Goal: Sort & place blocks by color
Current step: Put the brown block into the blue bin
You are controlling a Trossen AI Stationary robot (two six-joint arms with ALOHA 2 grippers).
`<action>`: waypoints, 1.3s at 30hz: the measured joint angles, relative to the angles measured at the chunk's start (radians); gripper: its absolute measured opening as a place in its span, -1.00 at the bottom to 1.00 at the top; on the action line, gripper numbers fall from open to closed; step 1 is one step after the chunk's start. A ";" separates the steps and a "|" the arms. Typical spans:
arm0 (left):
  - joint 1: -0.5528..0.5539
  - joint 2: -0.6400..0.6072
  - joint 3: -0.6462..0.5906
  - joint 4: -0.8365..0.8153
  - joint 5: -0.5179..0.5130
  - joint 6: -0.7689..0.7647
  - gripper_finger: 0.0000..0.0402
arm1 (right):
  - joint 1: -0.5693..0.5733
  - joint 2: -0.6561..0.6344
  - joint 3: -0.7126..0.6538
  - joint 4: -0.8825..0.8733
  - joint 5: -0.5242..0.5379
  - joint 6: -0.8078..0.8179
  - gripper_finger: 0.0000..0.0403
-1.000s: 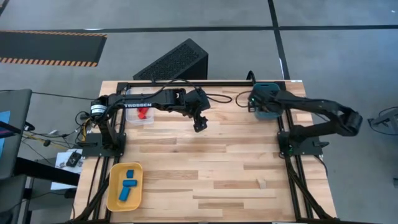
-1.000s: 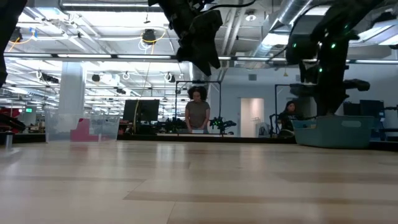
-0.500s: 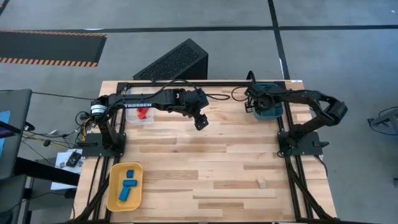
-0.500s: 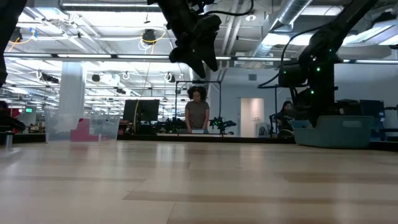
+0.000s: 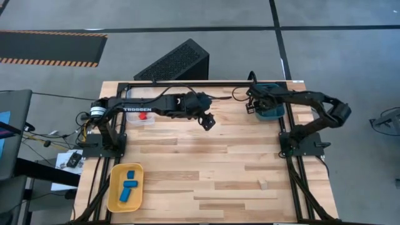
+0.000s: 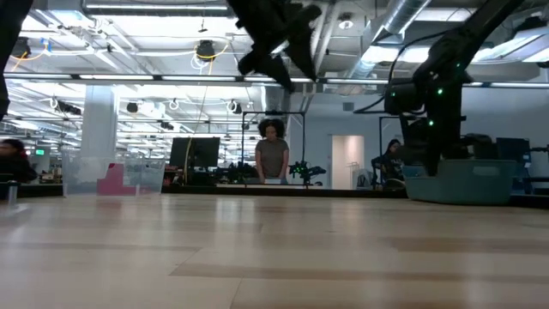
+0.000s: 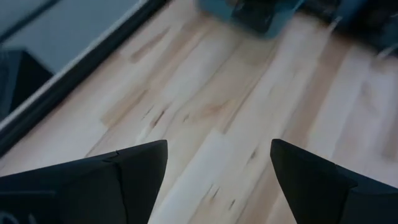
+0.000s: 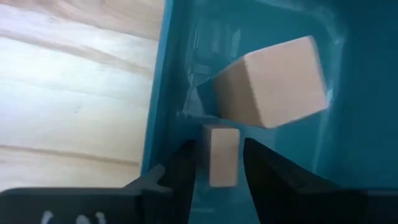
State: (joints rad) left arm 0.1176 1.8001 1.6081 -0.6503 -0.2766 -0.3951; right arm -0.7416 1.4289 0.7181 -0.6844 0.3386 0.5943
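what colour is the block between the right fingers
Pale bare wood: the small block sits between the right gripper's fingers over the teal tray, clearest in the right wrist view.

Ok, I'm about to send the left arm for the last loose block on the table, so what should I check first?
1. Left gripper jaws open and empty: ok.
2. Pale block lying alone on the table: ok.
3. Right gripper away from that block, at the teal tray: ok.
4. Blue blocks in the yellow tray: ok.
5. Small block in the teal tray released: cannot tell.
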 joint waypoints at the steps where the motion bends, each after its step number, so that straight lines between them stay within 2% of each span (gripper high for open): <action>1: -0.011 -0.006 0.000 0.024 -0.010 0.005 0.36 | 0.008 -0.017 0.000 -0.007 0.001 0.001 -0.21; 6: -0.079 -0.062 -0.012 0.036 -0.111 0.016 0.36 | 0.074 -0.157 0.000 -0.028 0.000 0.046 -0.24; 11: -0.170 -0.171 -0.093 0.037 -0.242 -0.002 0.35 | 0.204 -0.329 0.001 -0.022 -0.024 0.136 -0.33; 16: -0.261 -0.285 -0.246 0.123 -0.263 -0.091 0.35 | 0.423 -0.443 0.001 0.028 -0.042 0.308 -0.39; 21: -0.391 -0.328 -0.378 0.269 -0.263 -0.182 0.35 | 0.683 -0.466 0.001 0.174 0.003 0.480 -0.40; 27: -0.526 -0.288 -0.497 0.558 -0.318 -0.170 0.35 | 0.985 -0.416 0.001 0.326 0.019 0.583 -0.40; 32: -0.565 -0.185 -0.487 0.737 -0.305 -0.096 0.35 | 1.205 -0.373 0.002 0.394 0.020 0.628 -0.40; 35: -0.572 -0.100 -0.461 0.819 -0.281 -0.062 0.35 | 1.289 -0.365 0.009 0.355 0.018 0.601 -0.41; 39: -0.578 -0.001 -0.381 0.865 -0.281 -0.059 0.35 | 1.311 -0.387 0.034 0.343 0.024 0.514 -0.41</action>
State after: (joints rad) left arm -0.4606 1.7992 1.2272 0.2144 -0.5573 -0.4543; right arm 0.5697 1.0415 0.7518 -0.3418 0.3630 1.1081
